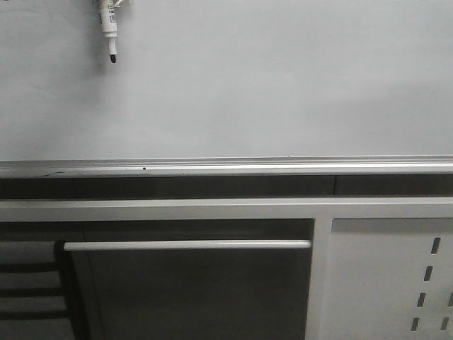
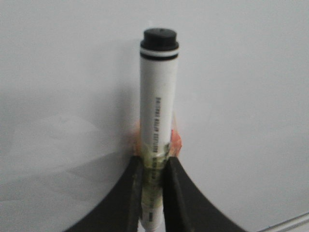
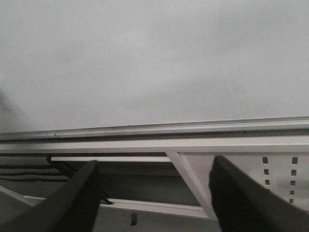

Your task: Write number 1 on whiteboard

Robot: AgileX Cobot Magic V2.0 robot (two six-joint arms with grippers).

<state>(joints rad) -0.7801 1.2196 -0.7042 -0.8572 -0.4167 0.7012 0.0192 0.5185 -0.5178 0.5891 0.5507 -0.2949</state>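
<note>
- front view: the marker [image 1: 109,30] is hanging tip-down at the top left, its black tip sitting against or just off the whiteboard [image 1: 269,85]; which of the two i cannot tell. the board is showing no stroke, so the number 1 is not yet there. the silver rail [image 1: 226,167] is running along the board's lower edge, and the white slotted panel [image 1: 393,276] is sitting below at the right.
- left wrist view: the left gripper [image 2: 153,180] is clamping the marker [image 2: 157,111] between its dark fingers [image 2: 126,193], the barrel pointing away toward the pale board [image 2: 241,96]. the tip is hiding behind the barrel's black end, so contact is not showing here.
- right wrist view: the right gripper [image 3: 153,193] is hanging with its fingers [image 3: 79,193] spread wide and nothing between them, facing the board [image 3: 154,63] and the rail [image 3: 154,128].
- judgement: the writing step is looking about to begin. the next move is calling for light pressure of the tip on the board, then one straight downward pull.
</note>
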